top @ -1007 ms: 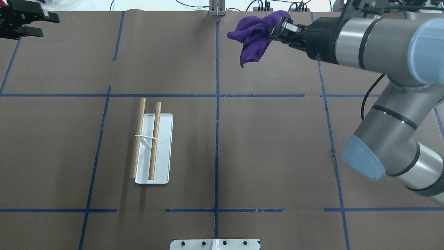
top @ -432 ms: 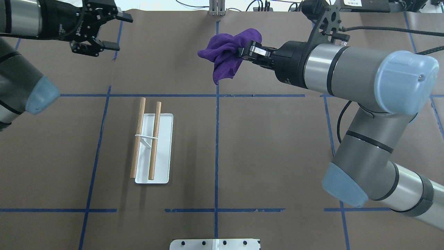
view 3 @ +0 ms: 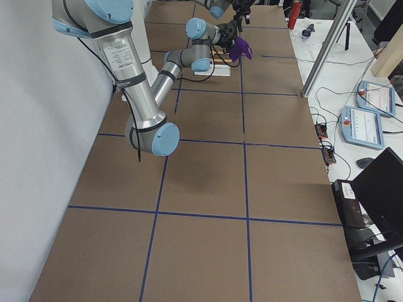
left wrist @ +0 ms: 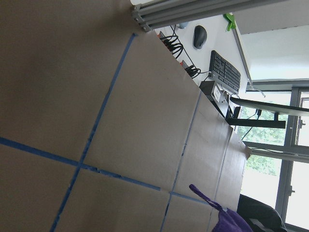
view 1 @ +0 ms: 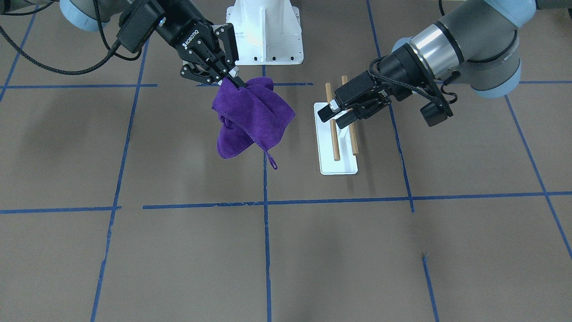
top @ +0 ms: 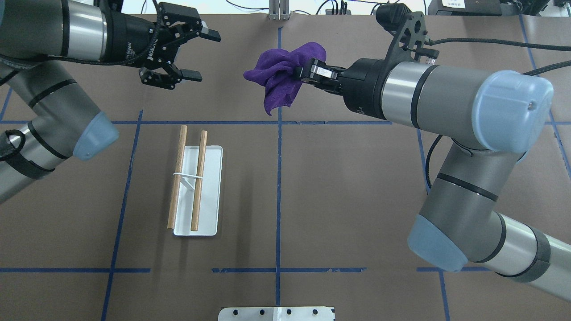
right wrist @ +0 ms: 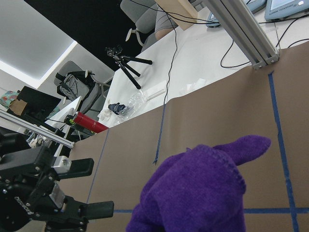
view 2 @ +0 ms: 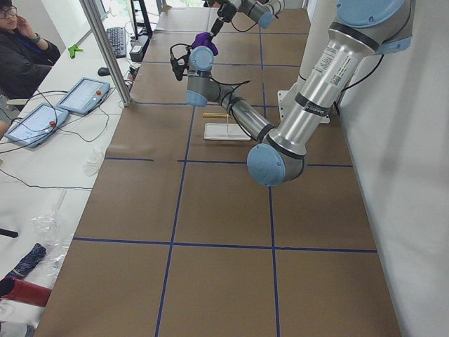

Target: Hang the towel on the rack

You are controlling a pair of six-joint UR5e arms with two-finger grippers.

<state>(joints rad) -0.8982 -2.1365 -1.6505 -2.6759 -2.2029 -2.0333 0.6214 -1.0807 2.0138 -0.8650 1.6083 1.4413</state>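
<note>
The right gripper (top: 308, 70) clamps its jaws on the purple towel (top: 279, 76) aloft over the worktop's (top: 357, 187) far centre; the rack (top: 210, 196) stands at seven o'clock from it overhead, rods (top: 197, 200) running twelve to six; the left gripper (top: 206, 57), jaws spread and empty, hovers at nine o'clock.

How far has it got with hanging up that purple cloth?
Done: the towel is off the table, pinched in the right gripper. In hand: it hangs in mid-air, with the open left gripper pointing towards it. Left: both rods of the rack are bare, so the draping itself is not yet done.
</note>
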